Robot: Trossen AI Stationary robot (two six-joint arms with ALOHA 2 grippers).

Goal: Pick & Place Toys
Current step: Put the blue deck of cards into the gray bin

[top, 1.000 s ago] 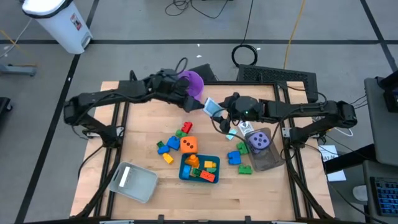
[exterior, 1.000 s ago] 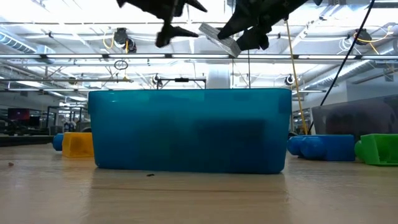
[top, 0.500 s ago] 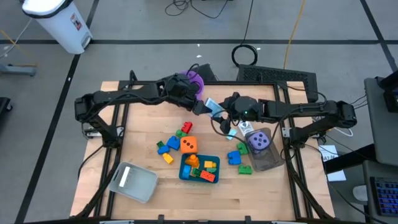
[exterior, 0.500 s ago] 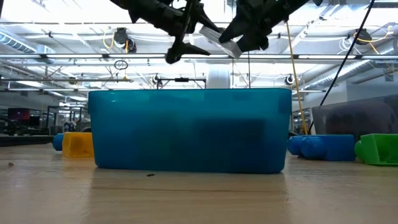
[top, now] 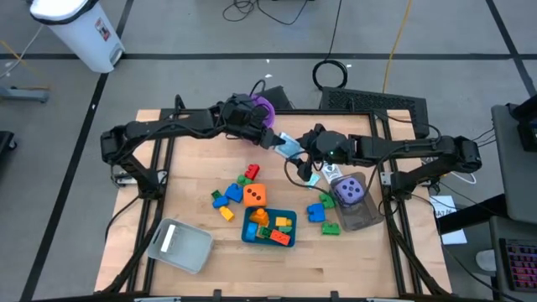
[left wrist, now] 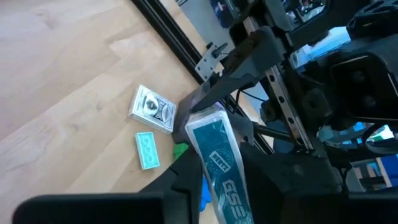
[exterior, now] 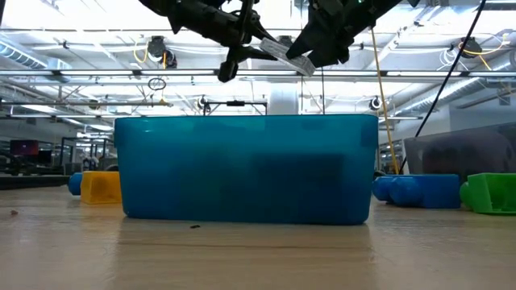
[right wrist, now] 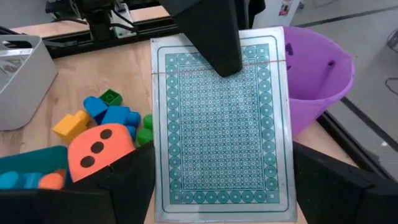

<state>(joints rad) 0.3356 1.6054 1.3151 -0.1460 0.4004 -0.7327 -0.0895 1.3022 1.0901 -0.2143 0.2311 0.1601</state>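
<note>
Where the left arm's reach starts: a grey tray (top: 180,246) lies well to the left of and nearer the table's front edge than both sets of fingers.
Left gripper (top: 273,141): raised above the back of the table, its fingers pinched on one end of the card pack (top: 289,147).
Purple bucket (top: 262,107): just behind the left fingers, at the table's back edge; its contents cannot be made out.
Card pack: white and blue, held off the table between the two grippers, its patterned face turned to the right wrist camera.
Right gripper (top: 300,151): facing the left one, fingers spread wide and gripping the pack by its long sides.
Loose toys: an orange die (top: 255,195) and red, green, blue and yellow bricks (top: 225,197) on the wood below and in front of the fingers.
Teal tray (top: 248,236): further forward of the fingers, holding orange, yellow, red, green and blue bricks.
Cards (top: 312,180): flat on the table just under the right fingers.
Clear tray (top: 361,218): right of the fingers, with a purple die (top: 349,190) inside; a blue brick (top: 316,211) and a green brick (top: 330,227) lie beside it.
</note>
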